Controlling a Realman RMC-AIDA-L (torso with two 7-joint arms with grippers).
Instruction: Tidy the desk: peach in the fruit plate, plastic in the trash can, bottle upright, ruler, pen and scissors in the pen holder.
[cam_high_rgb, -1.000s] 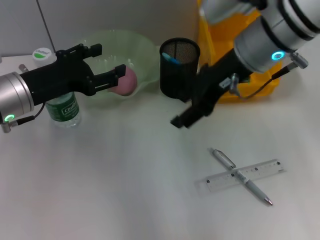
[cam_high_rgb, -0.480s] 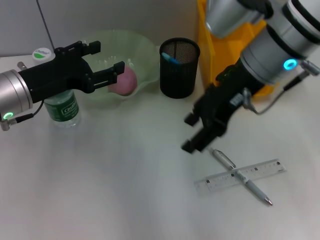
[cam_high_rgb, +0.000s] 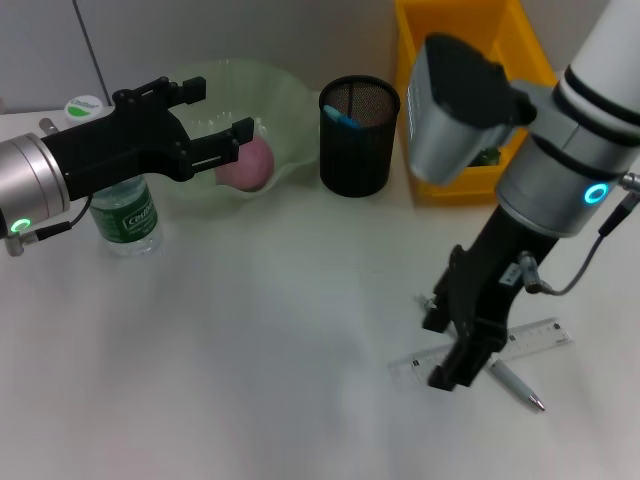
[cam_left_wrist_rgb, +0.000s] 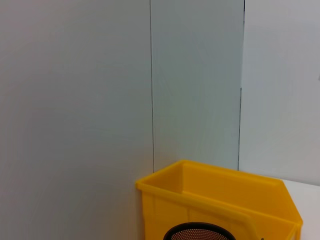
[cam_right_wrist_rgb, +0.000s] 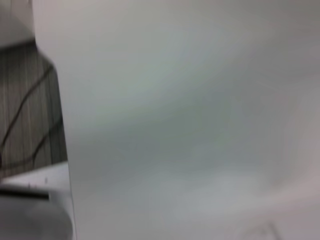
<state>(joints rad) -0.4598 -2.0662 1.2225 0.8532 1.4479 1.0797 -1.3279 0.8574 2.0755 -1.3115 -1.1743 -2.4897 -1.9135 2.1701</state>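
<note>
Over the crossed ruler (cam_high_rgb: 530, 340) and pen (cam_high_rgb: 515, 385) the right pincer (cam_high_rgb: 452, 345) is hovering low, jaws looking parted, seemingly lining up a pick for the pen holder (cam_high_rgb: 358, 135). Left pincer (cam_high_rgb: 215, 125) is waiting open beside the fruit plate (cam_high_rgb: 290, 100), where the peach (cam_high_rgb: 252, 165) is sitting.

We record a white desk (cam_high_rgb: 250, 380). Fruit plate (cam_high_rgb: 290, 100): pale translucent green; peach (cam_high_rgb: 250, 165) in it: pink. Pen holder (cam_high_rgb: 358, 140): black mesh, a blue item showing inside. Trash can (cam_high_rgb: 505, 30): bright yellow. Bottle (cam_high_rgb: 125, 215): clear, green label, white cap with green mark. Ruler (cam_high_rgb: 535, 338): clear with dark markings. Pen (cam_high_rgb: 515, 383): silver. Both grippers black, left gripper (cam_high_rgb: 215, 125) and right gripper (cam_high_rgb: 455, 355), on silver arms with lit teal rings.
</note>
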